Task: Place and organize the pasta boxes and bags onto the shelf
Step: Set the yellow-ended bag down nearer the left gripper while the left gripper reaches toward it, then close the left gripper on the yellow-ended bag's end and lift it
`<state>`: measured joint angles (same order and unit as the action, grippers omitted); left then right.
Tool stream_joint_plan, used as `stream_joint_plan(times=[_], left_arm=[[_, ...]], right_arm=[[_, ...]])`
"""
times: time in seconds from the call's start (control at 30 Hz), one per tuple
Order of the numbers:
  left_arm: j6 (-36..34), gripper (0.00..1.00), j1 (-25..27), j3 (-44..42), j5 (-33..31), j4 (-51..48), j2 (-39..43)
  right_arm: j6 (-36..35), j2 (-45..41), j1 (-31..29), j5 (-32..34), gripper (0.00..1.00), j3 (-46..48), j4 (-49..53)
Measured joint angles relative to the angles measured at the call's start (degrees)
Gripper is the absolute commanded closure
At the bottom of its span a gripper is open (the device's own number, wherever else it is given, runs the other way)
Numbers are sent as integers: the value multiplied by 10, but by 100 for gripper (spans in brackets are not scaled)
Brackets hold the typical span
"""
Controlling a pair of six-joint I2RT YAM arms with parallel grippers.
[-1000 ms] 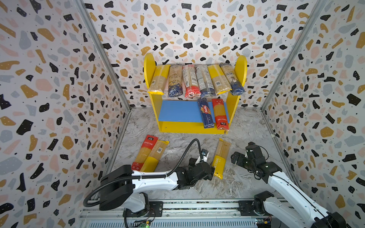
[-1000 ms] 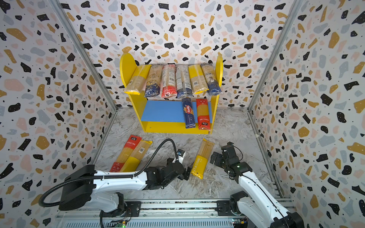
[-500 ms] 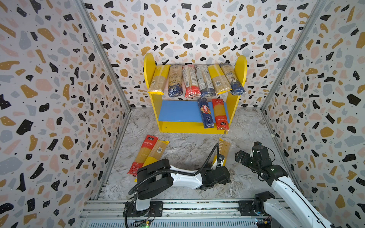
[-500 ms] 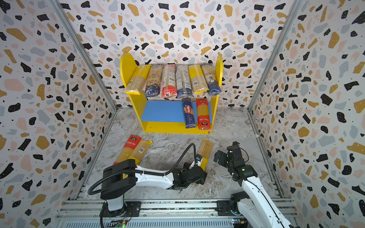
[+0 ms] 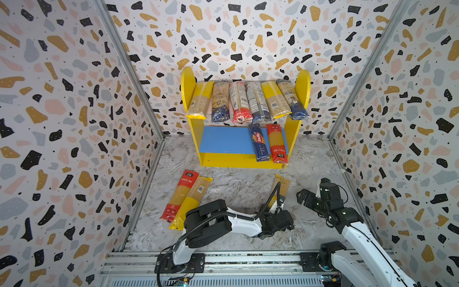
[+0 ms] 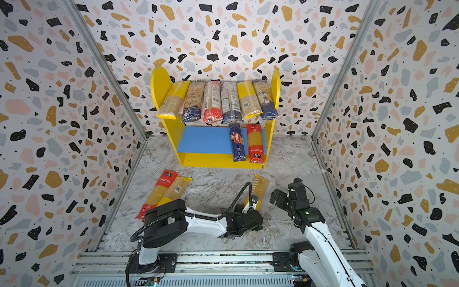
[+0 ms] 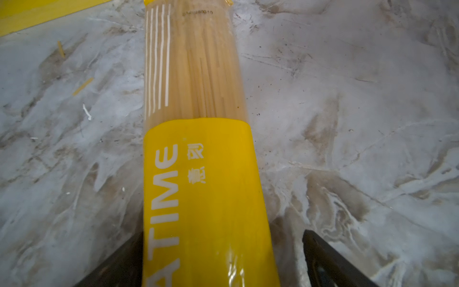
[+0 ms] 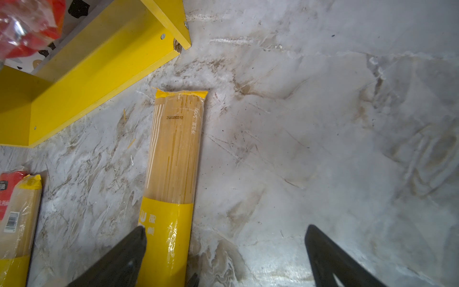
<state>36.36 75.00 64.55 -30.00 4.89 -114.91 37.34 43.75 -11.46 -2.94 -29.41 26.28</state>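
Red-ended pack [image 5: 180,193]: flat on the table [image 5: 236,188] at the near left, touching a yellow-ended pack [image 5: 196,196] on its right. Both slant with their far ends leaning right, and neither tool is near them.
Shelf [image 5: 188,84]: far centre, against the back wall. Six packs lie side by side on the upper board, near ends overhanging. The blue lower board [image 5: 223,143] carries the Barilla pack [image 5: 258,144] and a red pack [image 5: 277,144] at its right, and its left part is bare.
Left arm: reaches low across the table from its near-left base toward the right, forearm almost level, wrist turned so the tool faces far.
STATIME pack [image 5: 282,186]: flat on the table right of centre, in front of the shelf's right end. Its long axis runs near to far, straight away from the left tool, so the jaws cross its narrow width.
Left tool [image 7: 222,233]: spread and not clenched, astride the pack's near yellow end. One jaw sits at the wrapper's edge and the other stands a little clear.
Coming move: this arm is plainly the nearer one. Judging by the straddle, it need only close squarely across the pack, then lift and carry it far to the bare part of the lower board.
Right arm: rises from its near-right base, wrist bent down over the table.
Right tool [image 8: 225,228]: wide apart and empty, just right of the pack, which lies beside one jaw and outside the gap.
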Motion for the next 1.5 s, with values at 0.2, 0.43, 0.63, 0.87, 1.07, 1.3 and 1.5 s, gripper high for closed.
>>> stream_joint_plan(times=[0.2, 0.43, 0.63, 0.87, 1.07, 1.3, 1.5], left_arm=[[3, 42, -10, 0, -2, 7, -7], [9, 73, -13, -22, -3, 55, 4], [10, 95, -16, -42, 10, 78, 15], [9, 100, -17, -79, 21, 68, 51], [8, 100, -17, -130, 22, 53, 100], [11, 100, -17, -196, 21, 19, 176], [27, 100, -16, -265, 15, -19, 265]], right_arm=[[-4, 0, 1, -5, 0, 0, 0], [-4, 0, 2, -6, 0, 0, 0], [-6, 0, 2, -10, 0, 0, 0], [-7, 0, 2, -23, 0, -12, 0], [-8, 1, 3, -33, 0, -20, 0], [-15, 5, 3, -35, 1, -38, 0], [-17, 10, 3, -38, 1, -49, 0]])
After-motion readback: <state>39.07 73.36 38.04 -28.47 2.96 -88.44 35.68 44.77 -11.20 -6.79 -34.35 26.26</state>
